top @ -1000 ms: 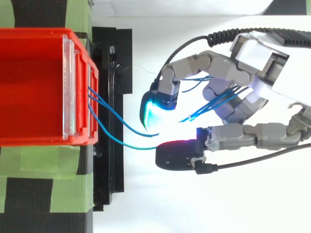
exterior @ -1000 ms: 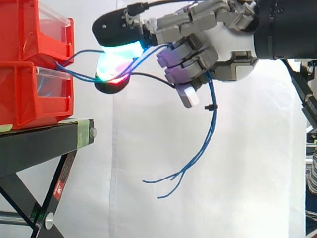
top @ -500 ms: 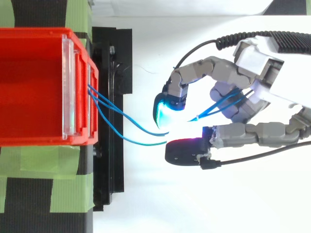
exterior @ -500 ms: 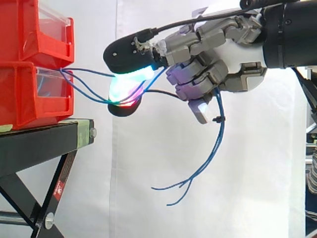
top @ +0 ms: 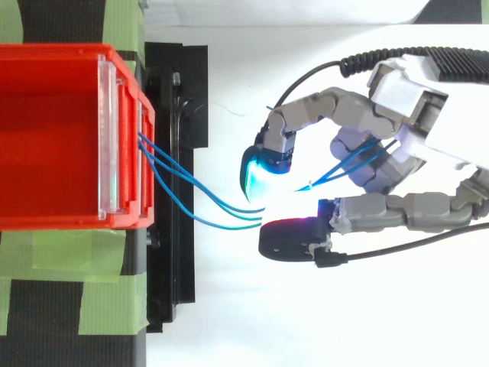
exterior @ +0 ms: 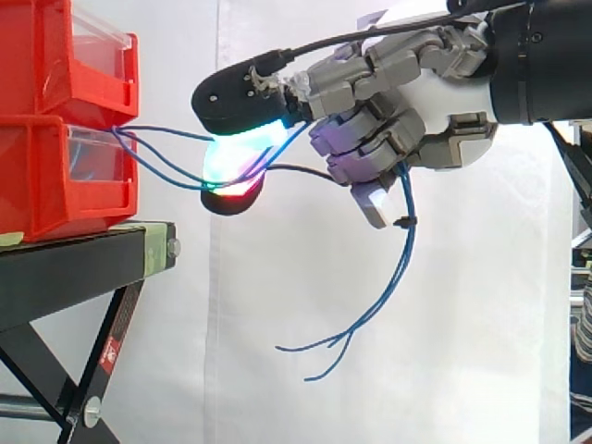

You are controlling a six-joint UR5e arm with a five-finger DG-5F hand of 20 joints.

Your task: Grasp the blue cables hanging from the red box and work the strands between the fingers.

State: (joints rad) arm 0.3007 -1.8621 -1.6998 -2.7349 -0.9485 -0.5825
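Thin blue cables (exterior: 408,245) are seen coming out of the front of the lower of two stacked red plastic bins (exterior: 55,176) at the left. The bins are set on a black metal stand (exterior: 74,268) marked with strips of green tape (top: 107,298). The strands are led rightward in shallow loops, clear of the stand, into the grey robot hand (exterior: 444,92), which is held level with the bins in front of a white curtain (exterior: 277,388). The fingers (exterior: 242,92) are curled about the cables. The strands are pinched between two glowing pads, cyan-green above and red below, and are threaded on through the folded fingers nearer the palm. Below the hand, the loose ends are left hanging freely in a curve down and to the left, splayed apart at their tips. In the top view, the strands are seen spread at the bin's front and drawn together at the pads.
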